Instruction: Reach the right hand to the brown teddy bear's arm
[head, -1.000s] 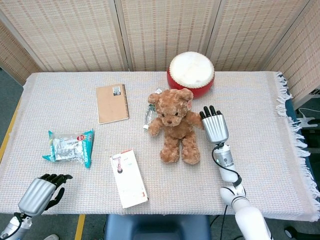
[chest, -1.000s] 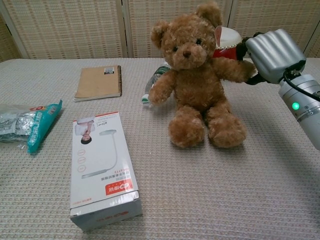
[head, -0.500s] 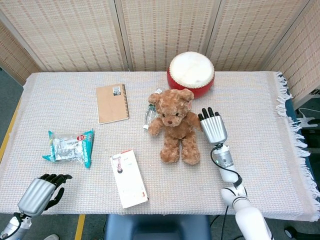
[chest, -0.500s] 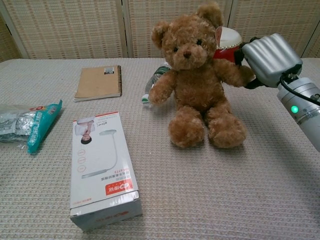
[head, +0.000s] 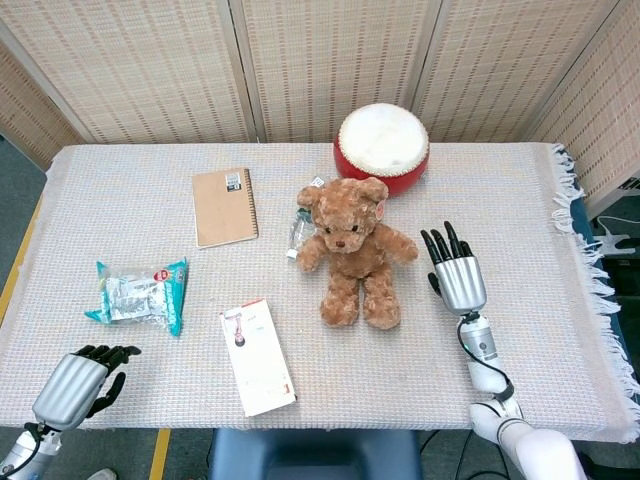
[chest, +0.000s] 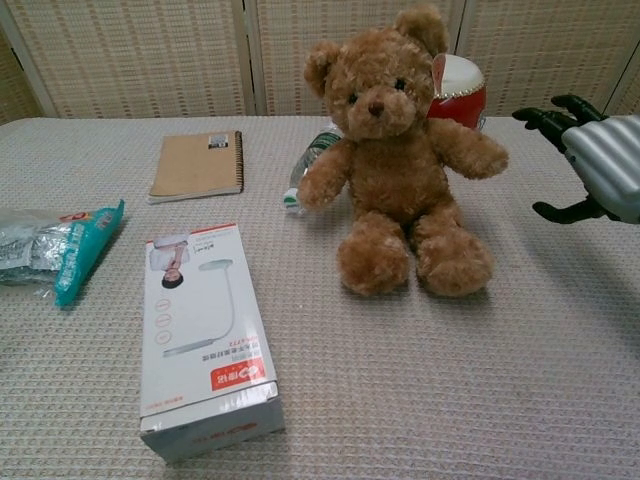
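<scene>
The brown teddy bear sits upright in the middle of the table, facing me, its arms spread out to the sides. My right hand hovers to the right of the bear, fingers apart and empty, with a clear gap between it and the bear's nearer arm. My left hand hangs low at the table's front left corner, fingers curled in with nothing in them; the chest view does not show it.
A red drum stands behind the bear. A clear plastic bottle lies by the bear's other arm. A brown notebook, a teal snack packet and a white lamp box lie to the left.
My right hand has drawn back from the bear's arm, moving right and toward the table's front, and its fingers have spread. The left hand and bear are unchanged.
</scene>
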